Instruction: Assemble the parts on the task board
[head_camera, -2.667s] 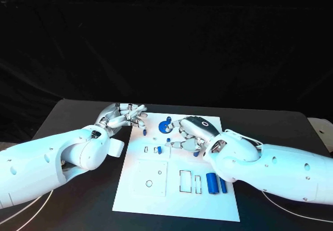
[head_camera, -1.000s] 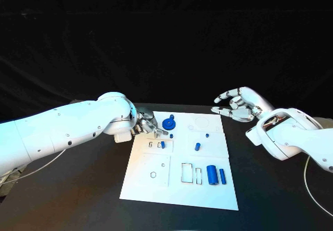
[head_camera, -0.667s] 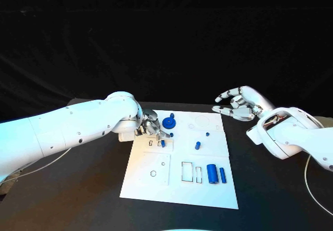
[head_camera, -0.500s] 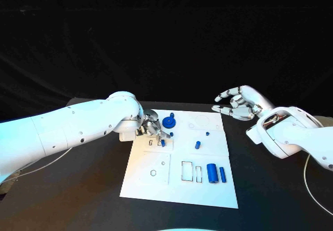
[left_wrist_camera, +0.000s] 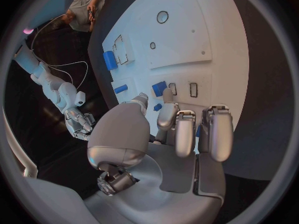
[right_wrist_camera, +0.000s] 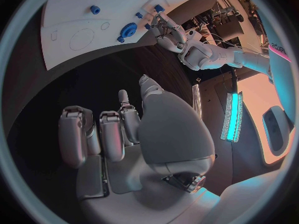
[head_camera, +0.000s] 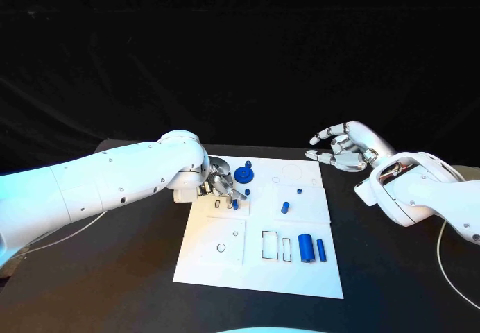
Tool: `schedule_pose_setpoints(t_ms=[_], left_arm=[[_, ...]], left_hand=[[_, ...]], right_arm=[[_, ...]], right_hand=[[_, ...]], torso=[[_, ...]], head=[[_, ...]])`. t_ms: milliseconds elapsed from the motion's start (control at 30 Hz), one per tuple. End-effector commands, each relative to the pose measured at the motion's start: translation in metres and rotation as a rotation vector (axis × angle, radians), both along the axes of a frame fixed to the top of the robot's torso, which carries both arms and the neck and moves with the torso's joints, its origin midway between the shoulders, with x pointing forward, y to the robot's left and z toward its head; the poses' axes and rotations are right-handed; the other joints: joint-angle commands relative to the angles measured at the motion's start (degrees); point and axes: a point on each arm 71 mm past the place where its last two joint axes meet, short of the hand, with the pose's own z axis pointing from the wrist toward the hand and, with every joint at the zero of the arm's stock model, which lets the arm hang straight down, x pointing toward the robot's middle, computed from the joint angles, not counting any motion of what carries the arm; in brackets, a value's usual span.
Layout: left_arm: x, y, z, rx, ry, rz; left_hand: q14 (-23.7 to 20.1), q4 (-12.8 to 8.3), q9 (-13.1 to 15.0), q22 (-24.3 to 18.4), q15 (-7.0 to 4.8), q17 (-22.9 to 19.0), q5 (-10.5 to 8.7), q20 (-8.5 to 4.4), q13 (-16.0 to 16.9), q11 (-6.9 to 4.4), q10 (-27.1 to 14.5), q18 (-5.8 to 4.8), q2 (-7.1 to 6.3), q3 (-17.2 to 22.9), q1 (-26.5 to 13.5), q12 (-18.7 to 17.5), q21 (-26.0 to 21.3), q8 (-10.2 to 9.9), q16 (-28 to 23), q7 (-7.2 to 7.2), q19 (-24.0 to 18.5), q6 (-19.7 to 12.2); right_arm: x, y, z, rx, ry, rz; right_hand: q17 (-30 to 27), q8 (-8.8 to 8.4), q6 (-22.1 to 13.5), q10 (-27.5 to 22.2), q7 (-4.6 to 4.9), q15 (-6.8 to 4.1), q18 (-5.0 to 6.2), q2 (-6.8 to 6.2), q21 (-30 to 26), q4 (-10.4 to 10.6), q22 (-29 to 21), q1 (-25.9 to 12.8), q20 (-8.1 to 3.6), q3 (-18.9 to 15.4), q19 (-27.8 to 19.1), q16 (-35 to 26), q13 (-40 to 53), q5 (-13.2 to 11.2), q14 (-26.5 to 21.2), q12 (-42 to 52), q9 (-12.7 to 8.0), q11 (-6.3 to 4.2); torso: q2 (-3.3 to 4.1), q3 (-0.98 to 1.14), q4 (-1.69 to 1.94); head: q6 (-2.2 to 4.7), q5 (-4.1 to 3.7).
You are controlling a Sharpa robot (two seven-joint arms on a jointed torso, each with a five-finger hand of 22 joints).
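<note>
Left hand (head_camera: 222,184) fingertips hide small part beneath, centre-left of head view; grip indiscernible.

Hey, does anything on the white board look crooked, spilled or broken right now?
Nothing stands out. The task board lies flat and intact, the blue parts rest on it in order, the left hand works over its far corner, and the right hand hangs clear.

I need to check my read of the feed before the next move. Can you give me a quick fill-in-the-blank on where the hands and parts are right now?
The left hand is over the ____ edge of the task board.
The right hand holds ____.
The two long blue parts lie near the board's ____ edge, side by side.

Missing words: left; nothing; right
</note>
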Motion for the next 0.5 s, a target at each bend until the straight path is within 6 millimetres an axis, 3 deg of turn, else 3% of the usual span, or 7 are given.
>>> schedule_pose_setpoints(t_ms=[33,500], left_arm=[[-0.0013,-0.0018,-0.0010,0.011,0.022,-0.017],[-0.0010,-0.0044,-0.0025,0.014,0.031,-0.022]], left_hand=[[6.1,-0.1,0.2,3.3,-0.11,15.1,0.09,-0.32,0.0,-0.12,-0.4,-0.71,0.08,0.7,1.0,-0.2,0.2,-0.3,0.2,0.19,1.2,-0.5],[6.1,-0.2,0.7,3.3,-0.05,15.1,0.09,-0.23,0.0,-0.05,-0.6,-0.71,-0.09,2.5,2.9,-0.3,0.2,-0.7,0.2,0.27,1.2,-0.6]], right_arm=[[0.0001,0.0007,-0.0002,0.005,-0.002,0.006],[0.0008,0.0015,-0.0013,0.006,-0.001,0.008]], right_hand=[[2.5,0.22,-0.5,-0.8,-0.08,-0.54,0.83,-0.50,-0.8,0.0,8.7,0.0,-0.60,0.3,0.0,-0.4,3.7,0.3,2.9,-0.6,0.1,0.00],[2.1,0.39,-0.6,-1.6,-0.10,-0.57,1.09,-0.57,-1.9,0.0,8.0,0.0,-0.64,0.5,-0.6,-0.7,2.7,0.4,2.9,-1.7,0.1,-0.03]], torso=[[0.02,0.01,-0.02],[0.07,-0.03,-0.02]], head=[[-0.07,0.04],[-0.35,0.03]])
